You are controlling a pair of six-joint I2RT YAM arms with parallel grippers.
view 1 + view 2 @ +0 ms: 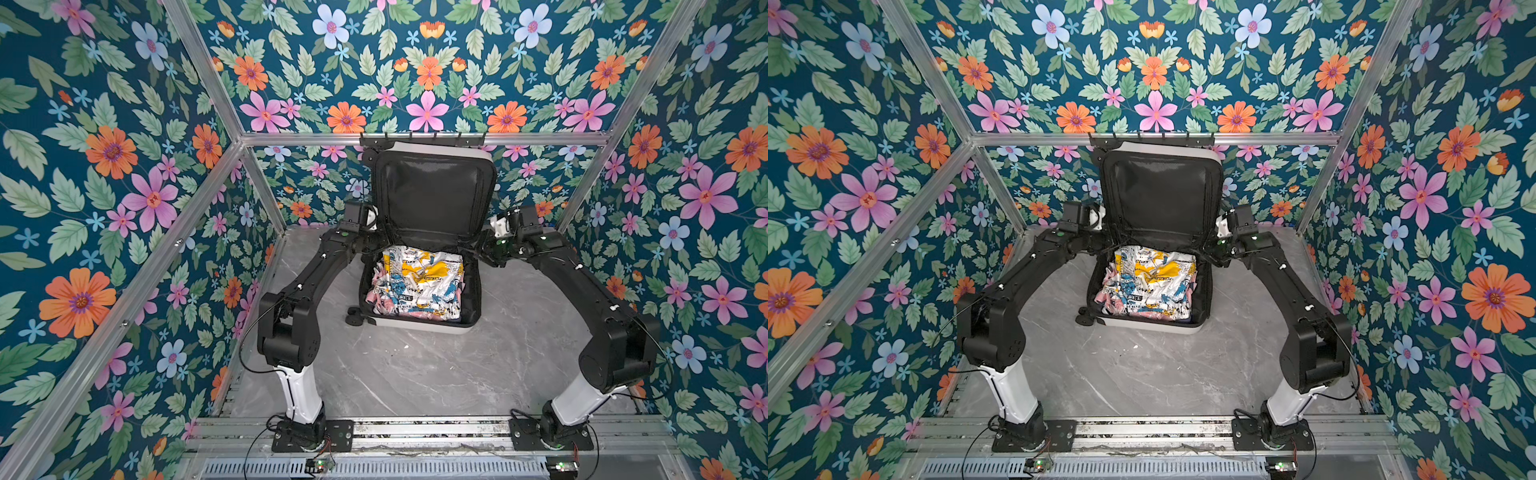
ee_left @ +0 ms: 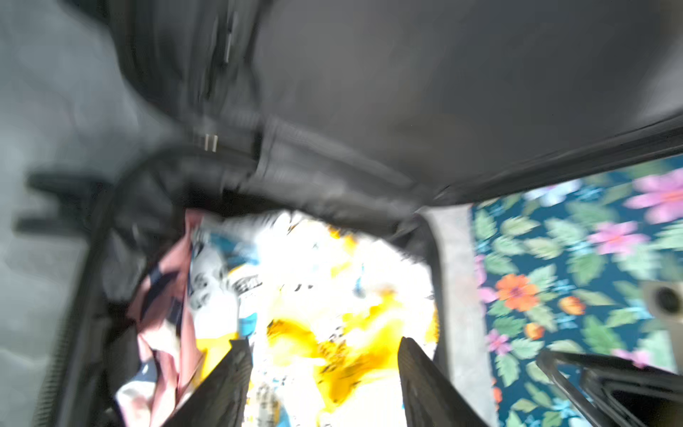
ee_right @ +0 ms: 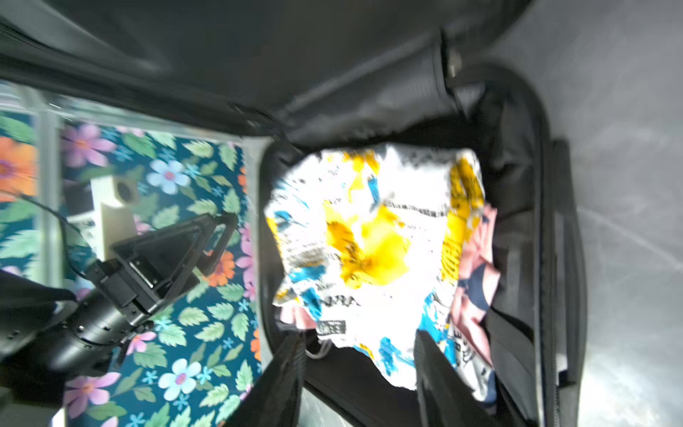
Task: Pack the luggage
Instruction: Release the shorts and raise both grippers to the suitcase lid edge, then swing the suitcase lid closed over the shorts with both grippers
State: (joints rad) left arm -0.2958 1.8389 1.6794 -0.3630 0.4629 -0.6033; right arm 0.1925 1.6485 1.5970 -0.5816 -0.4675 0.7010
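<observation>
Grey marble table (image 1: 415,374) carried the white luggage (image 1: 432,199) at centre-rear, lid raised upright, black lining exposed. Yellow-white printed bag (image 1: 419,282) lay in the lower shell, over a pink patterned cloth (image 3: 475,281). Left gripper (image 2: 323,344) and right gripper (image 3: 358,336) flanked the hinge; both jaws were parted, grasping nothing.

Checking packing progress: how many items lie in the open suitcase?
2: a yellow-white printed bag on top, and a pink patterned cloth beneath it, peeking out along its edges. Others may be hidden underneath.
</observation>
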